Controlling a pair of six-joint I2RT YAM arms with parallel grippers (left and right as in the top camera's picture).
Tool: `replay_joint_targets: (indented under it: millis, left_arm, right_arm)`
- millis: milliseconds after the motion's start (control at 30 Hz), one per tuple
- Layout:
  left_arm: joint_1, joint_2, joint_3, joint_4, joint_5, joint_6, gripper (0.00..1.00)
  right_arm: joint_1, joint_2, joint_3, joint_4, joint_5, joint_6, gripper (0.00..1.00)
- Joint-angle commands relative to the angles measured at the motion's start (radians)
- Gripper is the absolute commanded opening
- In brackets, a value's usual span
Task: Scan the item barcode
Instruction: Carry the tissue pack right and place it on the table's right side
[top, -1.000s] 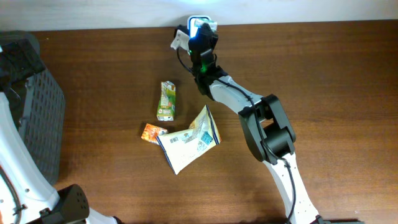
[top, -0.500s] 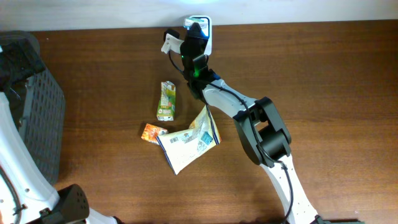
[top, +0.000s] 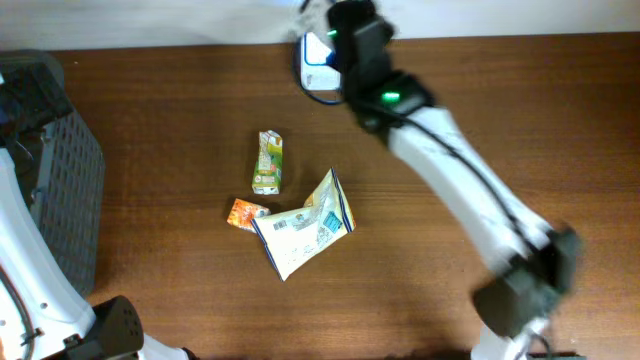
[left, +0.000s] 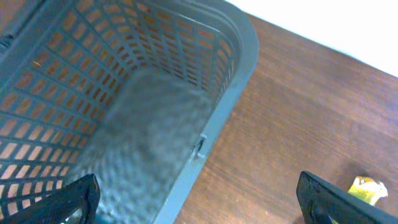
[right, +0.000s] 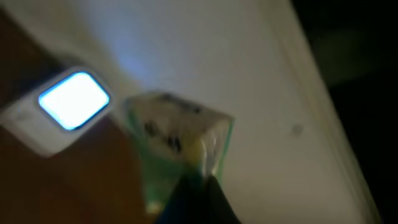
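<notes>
A small carton (right: 177, 149) is held in the shut right jaws, the lit scanner (right: 68, 102) just left of them; the left jaws are spread wide, empty, well apart

Right arm (top: 450, 190): white links, black joints, a green light (top: 385, 98), thin black cable (top: 455, 150) along it (all blurred). Left arm (top: 30, 270): white, black joint (top: 118, 325). Left gripper (left: 199, 202): black fingers (left: 78, 194).

The right arm (top: 450, 190) is stretching diagonally toward the far edge, blurred; the right gripper (right: 194, 196) is pinching a carton (right: 177, 134); the left arm (top: 30, 270) is sitting at the left; the left gripper (left: 199, 199) is gaping wide.
</notes>
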Motion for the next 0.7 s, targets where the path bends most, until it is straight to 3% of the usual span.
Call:
replay_joint_targets:
  millis: [0, 100, 200, 300, 467, 667]
  left_arm:
    - [0.003, 0.003, 0.009, 0.000, 0.000, 0.016, 0.99]
    - [0.003, 0.003, 0.009, 0.000, 0.000, 0.016, 0.99]
    - [0.003, 0.003, 0.009, 0.000, 0.000, 0.016, 0.99]
    - [0.003, 0.003, 0.009, 0.000, 0.000, 0.016, 0.99]
    - [0.003, 0.003, 0.009, 0.000, 0.000, 0.016, 0.99]
    - [0.003, 0.003, 0.009, 0.000, 0.000, 0.016, 0.99]
  right_arm:
    - [-0.089, -0.134, -0.001, -0.212, -0.281, 0.449, 0.04]
    - [-0.227, -0.202, -0.001, -0.444, -0.460, 0.711, 0.04]
    - [-0.418, -0.204, -0.006, -0.652, -0.689, 0.750, 0.04]
    - [-0.574, -0.172, -0.052, -0.747, -0.816, 0.750, 0.04]
    - [-0.761, -0.103, -0.218, -0.717, -0.831, 0.750, 0.04]
    - [-0.913, -0.014, -0.463, -0.480, -0.756, 0.853, 0.04]
